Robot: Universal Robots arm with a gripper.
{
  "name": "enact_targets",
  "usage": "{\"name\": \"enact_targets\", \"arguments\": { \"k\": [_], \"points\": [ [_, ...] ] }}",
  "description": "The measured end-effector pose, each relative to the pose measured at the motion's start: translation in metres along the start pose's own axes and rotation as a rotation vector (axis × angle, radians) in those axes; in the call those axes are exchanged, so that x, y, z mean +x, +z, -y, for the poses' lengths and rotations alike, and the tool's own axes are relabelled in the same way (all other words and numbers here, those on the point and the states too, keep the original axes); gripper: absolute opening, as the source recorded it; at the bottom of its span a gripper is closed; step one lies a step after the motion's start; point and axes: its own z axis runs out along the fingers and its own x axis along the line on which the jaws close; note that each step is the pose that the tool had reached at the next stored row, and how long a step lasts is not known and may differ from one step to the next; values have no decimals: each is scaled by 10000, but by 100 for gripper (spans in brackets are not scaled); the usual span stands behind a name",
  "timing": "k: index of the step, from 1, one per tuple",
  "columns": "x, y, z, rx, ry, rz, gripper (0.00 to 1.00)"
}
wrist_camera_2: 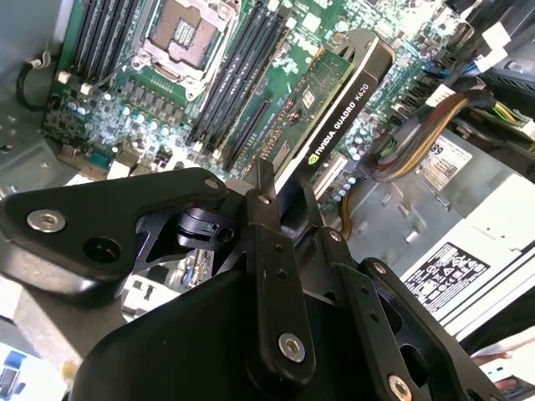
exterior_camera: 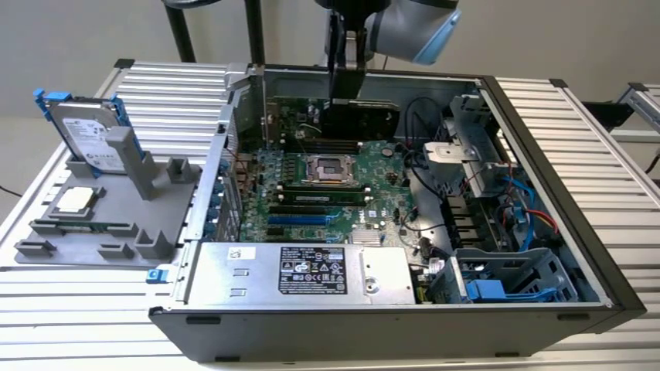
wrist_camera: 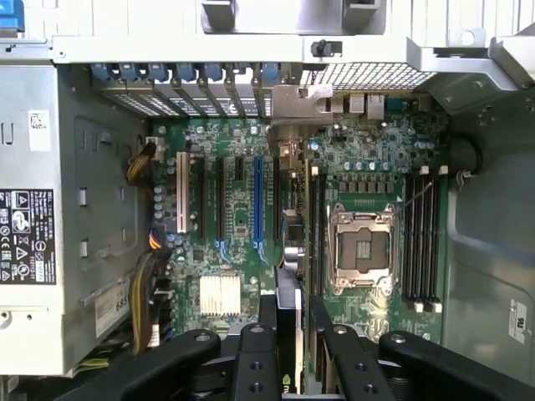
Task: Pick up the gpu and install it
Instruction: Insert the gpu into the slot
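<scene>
End effector (wrist_camera_2: 282, 196) clamped on gpu (wrist_camera_2: 338, 100), held over motherboard (wrist_camera_2: 92, 113). Card looks light, stiff, fragile. Best gripped across its flat faces, clear of the edge contacts.

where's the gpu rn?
The gpu is in the gripper, held over the motherboard inside the open case, near its far wall in the exterior view.

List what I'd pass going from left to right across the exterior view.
hard drive with blue rails, standing in the grey holder → gpu, gripped by the gripper inside the open computer case → blue drive caddy in the case's corner
</scene>
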Motion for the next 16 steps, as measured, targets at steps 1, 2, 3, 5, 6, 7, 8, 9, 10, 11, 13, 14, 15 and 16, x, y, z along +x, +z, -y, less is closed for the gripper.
{"name": "enact_targets", "arguments": {
  "k": [1, 2, 3, 5, 6, 7, 8, 9, 10, 11, 13, 14, 15, 16],
  "points": [
    [0, 1, 0, 0, -1, -1, 0],
    [0, 2, -1, 0, 0, -1, 0],
    [0, 3, -1, 0, 1, 1, 0],
    [0, 5, -1, 1, 1, 1, 0],
    [0, 7, -1, 1, 1, 1, 0],
    [0, 10, -1, 1, 0, 1, 0],
    [0, 13, -1, 1, 1, 2, 0],
    [0, 15, -1, 0, 1, 0, 0],
    [0, 19, -2, 0, 1, -1, 0],
    [0, 22, -4, 0, 1, -3, 0],
    [0, 29, -7, 1, 1, -2, 0],
    [0, 33, -8, 1, 2, -2, 0],
    [0, 36, -10, 1, 1, -3, 0],
    [0, 39, -11, 0, 1, -3, 0]
  ]
}}
